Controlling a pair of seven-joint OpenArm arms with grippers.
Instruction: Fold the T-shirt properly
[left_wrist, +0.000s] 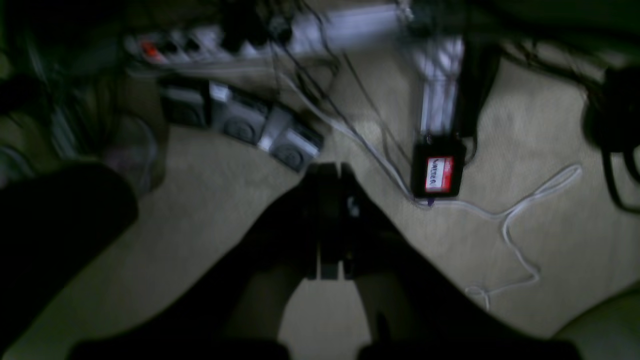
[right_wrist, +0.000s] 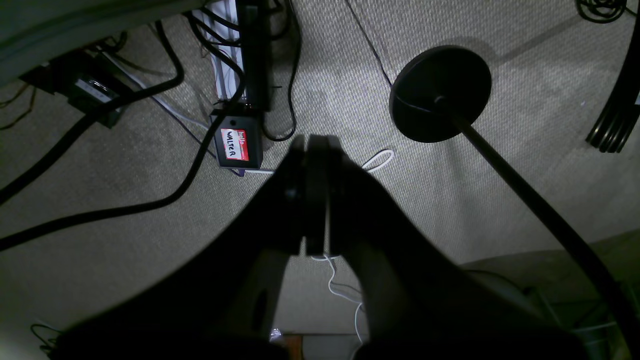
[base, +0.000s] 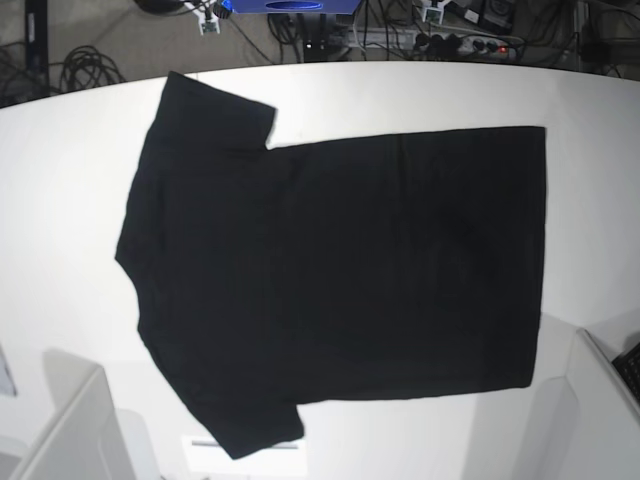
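The T-shirt (base: 340, 270) lies spread flat on the white table (base: 60, 200), plain black side up. Its neck end points left and its hem runs down the right; one sleeve (base: 215, 105) is at the back left, the other (base: 250, 430) at the front. My left gripper (left_wrist: 328, 172) is shut, with nothing between its fingers, and hangs over the carpeted floor. Likewise shut and empty, my right gripper (right_wrist: 315, 142) also looks down at the floor. Neither gripper is near the shirt, and both show at the top edge of the base view.
White arm housings (base: 70, 430) (base: 600, 410) stand at the table's front corners. Below the grippers are cables, a power strip (left_wrist: 200, 42), a black box with a red label (right_wrist: 236, 142) and a round black stand base (right_wrist: 440, 92).
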